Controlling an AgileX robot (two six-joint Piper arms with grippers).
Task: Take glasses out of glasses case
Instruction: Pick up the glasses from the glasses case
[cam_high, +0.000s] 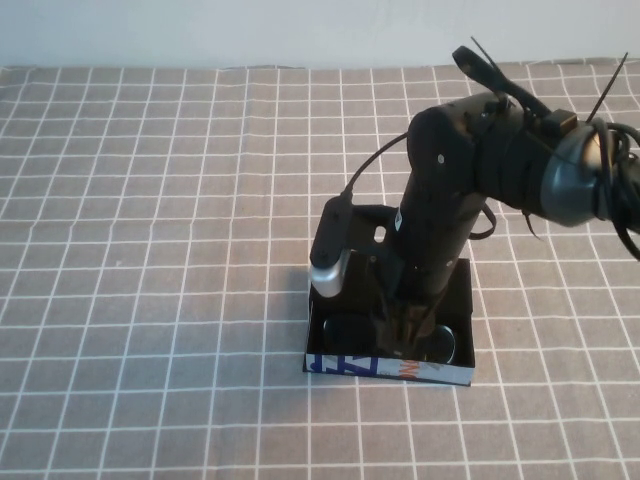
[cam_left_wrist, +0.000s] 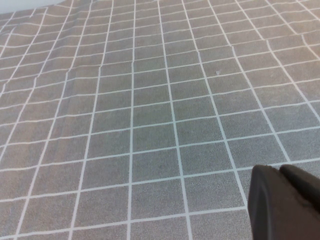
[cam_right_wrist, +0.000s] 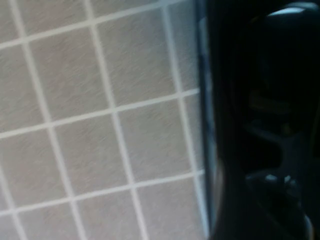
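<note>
The glasses case (cam_high: 345, 365) lies open on the checked cloth, black inside, with a blue and white front and an orange mark. The black glasses (cam_high: 345, 330) lie inside it; one dark lens shows on each side of my arm. My right gripper (cam_high: 405, 332) reaches straight down into the case, at the middle of the glasses between the two lenses. The right wrist view shows the case's wall (cam_right_wrist: 204, 100) and a dark interior. My left gripper (cam_left_wrist: 282, 172) is shut and empty above bare cloth, out of the high view.
A grey tablecloth (cam_high: 150, 250) with white grid lines covers the whole table. My black right arm shows behind the case. The right arm's cables (cam_high: 610, 180) hang at the right edge.
</note>
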